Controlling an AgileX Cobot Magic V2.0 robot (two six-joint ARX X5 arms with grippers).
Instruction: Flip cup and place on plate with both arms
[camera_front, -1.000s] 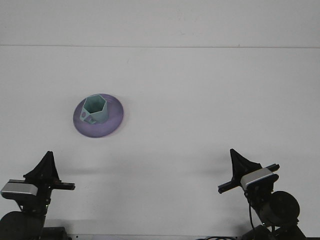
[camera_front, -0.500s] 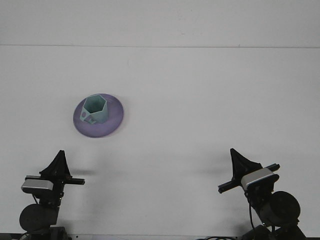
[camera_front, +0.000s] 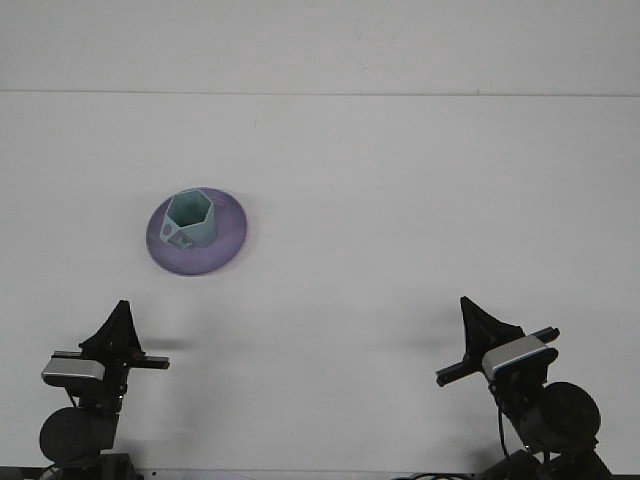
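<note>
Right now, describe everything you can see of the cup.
The cup is pale teal, with flat facets that give its rim a hexagonal outline. It looks like glazed ceramic or plastic. It stands upright with its mouth open to the camera, and the inside appears empty. A small handle juts out at its lower left. It sits near the middle of the purple plate, which is all that touches it. Both grippers are well clear of it.
</note>
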